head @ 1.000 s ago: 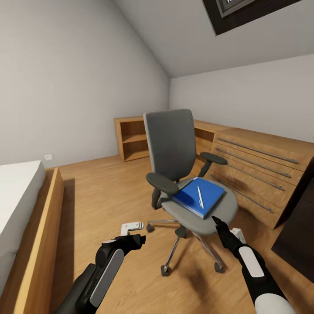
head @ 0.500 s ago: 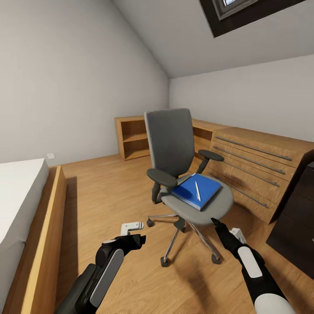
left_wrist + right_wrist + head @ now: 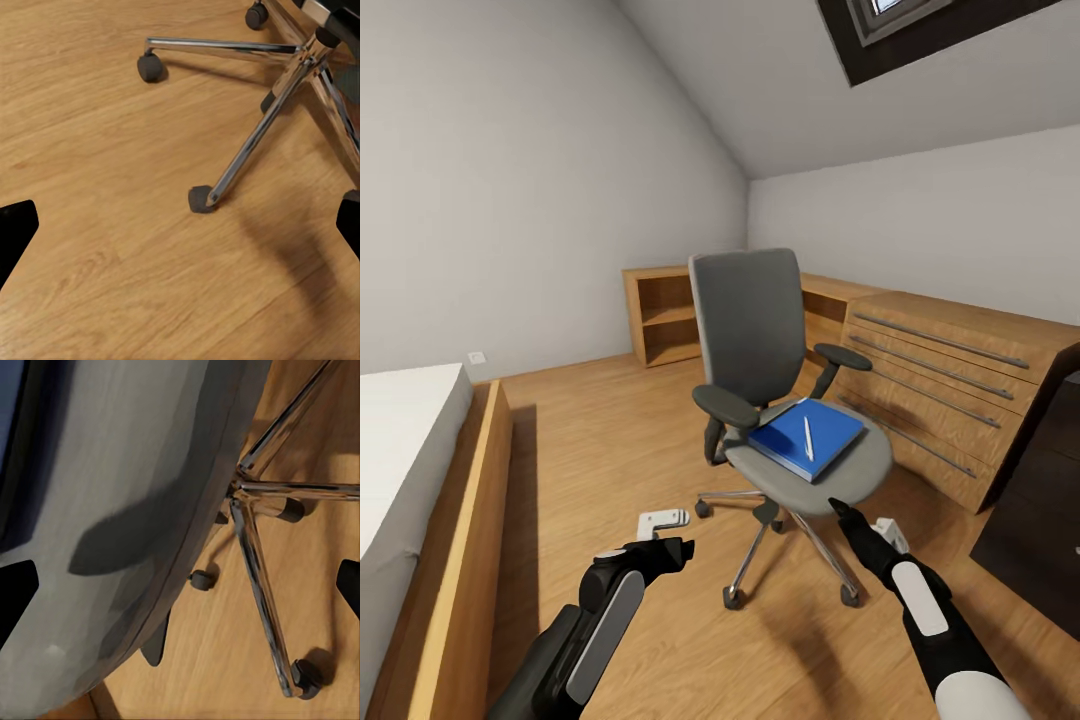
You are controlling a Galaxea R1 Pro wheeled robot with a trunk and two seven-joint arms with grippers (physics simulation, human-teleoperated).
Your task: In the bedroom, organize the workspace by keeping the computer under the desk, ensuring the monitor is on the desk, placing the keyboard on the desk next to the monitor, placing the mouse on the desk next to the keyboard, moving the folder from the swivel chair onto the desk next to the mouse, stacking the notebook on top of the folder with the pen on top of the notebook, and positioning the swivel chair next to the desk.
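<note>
From the head camera I have the swivel chair (image 3: pixel 785 400) at about twelve o'clock, standing on the plank floor (image 3: pixel 600 450) of the bedroom with its back toward the far corner. The blue folder (image 3: pixel 806 438) lies flat on the seat, and the slim white pen (image 3: pixel 808 439) rests on top of it; I see no separate dark cover under the pen, so I cannot tell whether the notebook is there. My right gripper (image 3: pixel 838 510) hangs near the seat's front edge at roughly five o'clock, and in its wrist view the two dark fingertips (image 3: pixel 16 600) sit far apart at the frame's edges, so the jaws are spread, with the grey seat top and chrome star base between them. My left gripper (image 3: pixel 678 549) hovers over bare floor at about seven o'clock (its fingers (image 3: pixel 15 229) also spread wide, holding nothing). A light wood drawer unit (image 3: pixel 950 390) stands at two o'clock, a bed (image 3: pixel 405 470) at nine.
</note>
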